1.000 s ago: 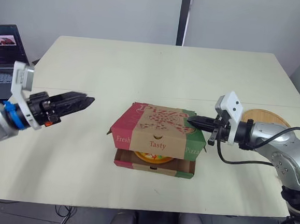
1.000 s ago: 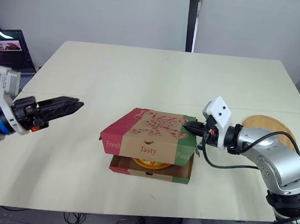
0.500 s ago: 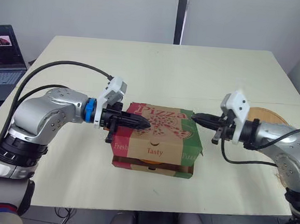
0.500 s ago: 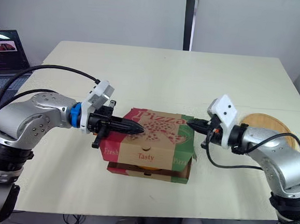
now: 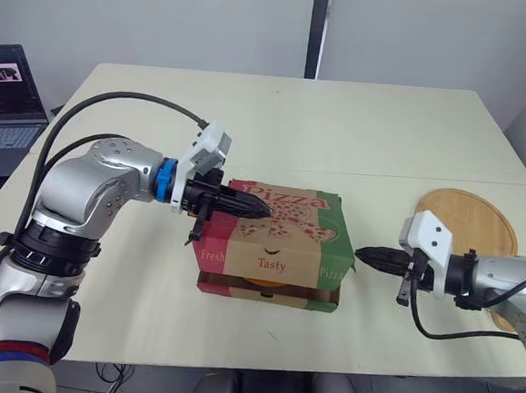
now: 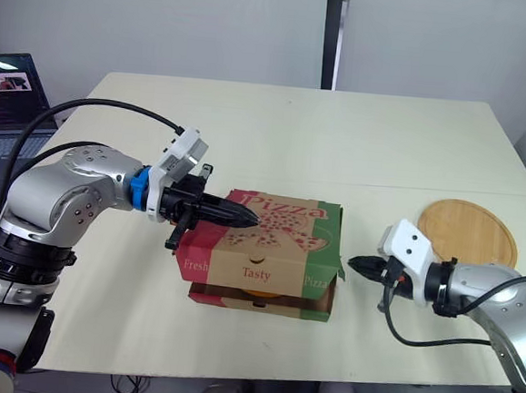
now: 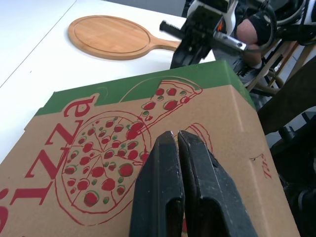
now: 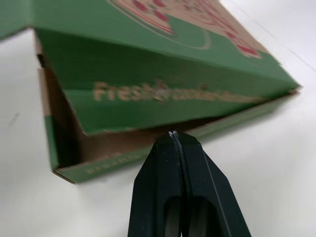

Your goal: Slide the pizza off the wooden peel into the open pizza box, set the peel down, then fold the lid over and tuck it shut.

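The pizza box [image 5: 278, 239] lies at the table's middle, its printed lid folded down over the base with a gap along the front. A sliver of pizza [image 5: 270, 278] shows through that gap. My left gripper [image 5: 264, 211] is shut, its tips resting on the lid's top near the printed pizza [image 7: 118, 163]. My right gripper [image 5: 361, 253] is shut too and sits low beside the box's right side, pointing at the green side flap [image 8: 163, 84], just short of it. The round wooden peel [image 5: 466, 222] lies flat on the table to the right, bare.
A laptop [image 5: 7, 85] stands open off the table's far left corner. My right forearm and its cable lie to the right of the box, in front of the peel. The table's front edge [image 5: 250, 364] runs close below the box.
My left arm swung in from the left, shut, and came onto the lid. The right gripper left the lid's right edge and dropped beside the box. The lid sank lower.
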